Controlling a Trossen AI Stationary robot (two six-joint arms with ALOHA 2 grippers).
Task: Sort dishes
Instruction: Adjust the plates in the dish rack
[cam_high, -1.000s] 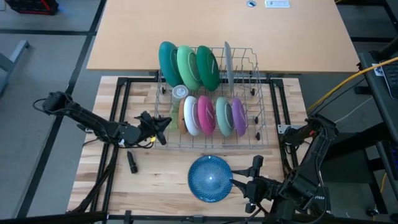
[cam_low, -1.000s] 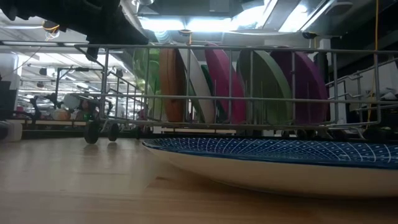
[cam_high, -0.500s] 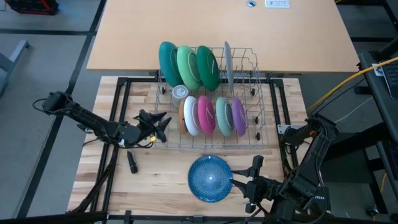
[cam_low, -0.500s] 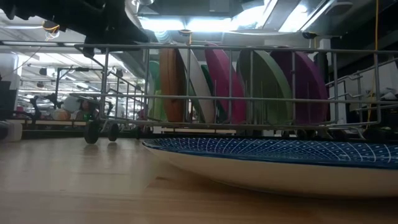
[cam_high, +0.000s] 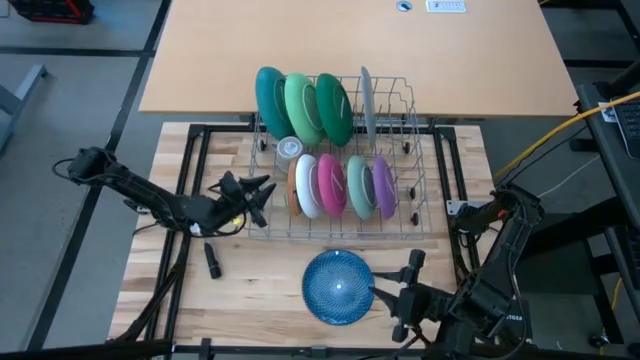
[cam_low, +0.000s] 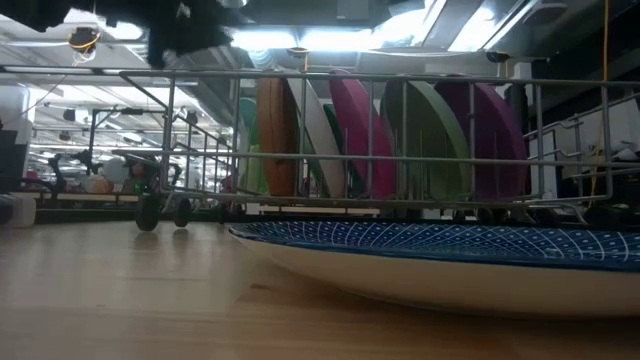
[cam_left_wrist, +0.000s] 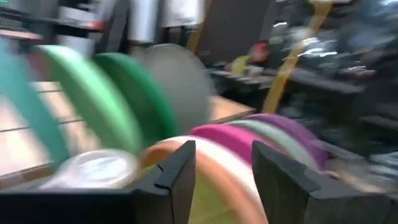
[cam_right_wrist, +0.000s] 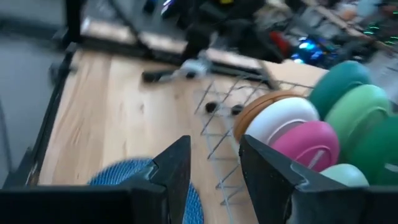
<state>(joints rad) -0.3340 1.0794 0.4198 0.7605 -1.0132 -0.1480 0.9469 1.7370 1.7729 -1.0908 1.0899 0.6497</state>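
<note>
Tan plate (cam_high: 293, 186) just beyond left gripper (cam_high: 256, 196) open jaws.

- The wire dish rack (cam_high: 340, 160) is thin bare metal with a dull shine.
- The dishes (cam_high: 335, 185) look like smooth, matt plastic.
- The blue plate (cam_high: 338, 287) carries a fine pale pattern and a slight gloss.
- The table (cam_high: 260, 280) is pale wood with visible grain.
</note>
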